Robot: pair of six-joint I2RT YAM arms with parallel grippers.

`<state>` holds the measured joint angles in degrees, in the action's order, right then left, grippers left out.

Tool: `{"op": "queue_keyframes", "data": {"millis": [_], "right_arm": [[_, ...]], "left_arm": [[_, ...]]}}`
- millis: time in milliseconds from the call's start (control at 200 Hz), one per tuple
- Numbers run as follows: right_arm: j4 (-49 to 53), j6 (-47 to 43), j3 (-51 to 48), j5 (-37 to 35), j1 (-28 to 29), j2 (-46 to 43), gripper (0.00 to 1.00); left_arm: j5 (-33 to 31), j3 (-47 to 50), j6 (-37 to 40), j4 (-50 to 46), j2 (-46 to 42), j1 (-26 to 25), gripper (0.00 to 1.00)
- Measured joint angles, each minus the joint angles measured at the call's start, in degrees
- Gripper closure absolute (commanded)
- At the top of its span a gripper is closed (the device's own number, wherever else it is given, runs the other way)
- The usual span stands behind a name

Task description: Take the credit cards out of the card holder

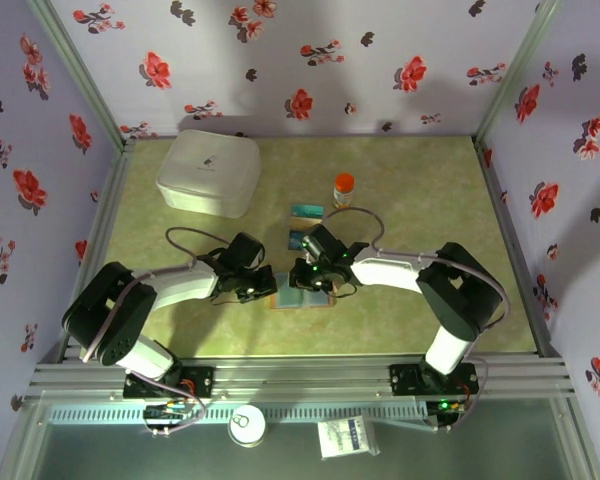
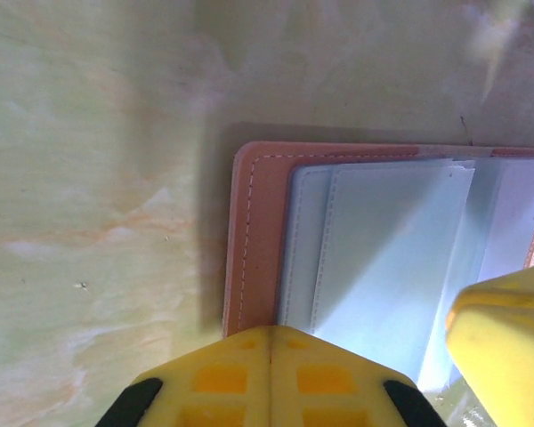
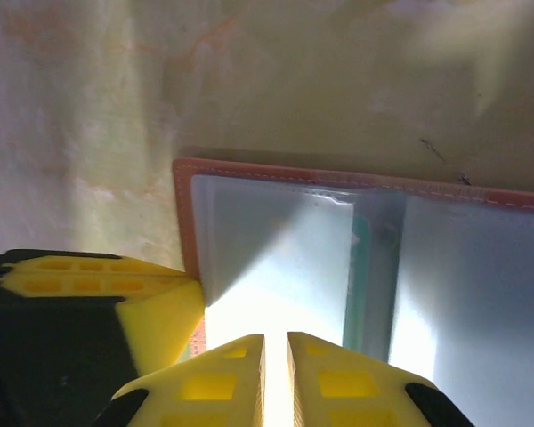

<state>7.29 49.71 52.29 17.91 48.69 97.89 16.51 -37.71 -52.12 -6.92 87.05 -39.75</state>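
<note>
Left claw (image 2: 271,342), pressed together, sits at the left edge of the open brown leather-like card holder (image 2: 258,240) on the green counter (image 2: 89,178); its thin, stiff, likely slick teal credit card (image 3: 360,285), tucked by the spine, wants an edge pinch from the partly open right claw (image 3: 276,342).

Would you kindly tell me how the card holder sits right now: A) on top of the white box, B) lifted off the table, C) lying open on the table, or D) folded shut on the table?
C: the card holder lies spread flat on the table, its pale blue-grey inner faces turned up.
</note>
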Motion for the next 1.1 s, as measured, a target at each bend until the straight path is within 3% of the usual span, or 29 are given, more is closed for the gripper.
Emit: {"op": "queue_keyframes", "data": {"millis": [895,1100], "right_arm": [[0.37,-0.17,-4.11,-2.43,-1.95,-1.46,0.86],[0.2,-0.17,-4.46,-2.23,-1.95,-3.06,0.81]], "left_arm": [[0.0,-0.07,0.02,-1.07,0.0,0.35,0.94],[0.0,-0.15,0.02,-1.31,0.0,0.35,0.94]]}}
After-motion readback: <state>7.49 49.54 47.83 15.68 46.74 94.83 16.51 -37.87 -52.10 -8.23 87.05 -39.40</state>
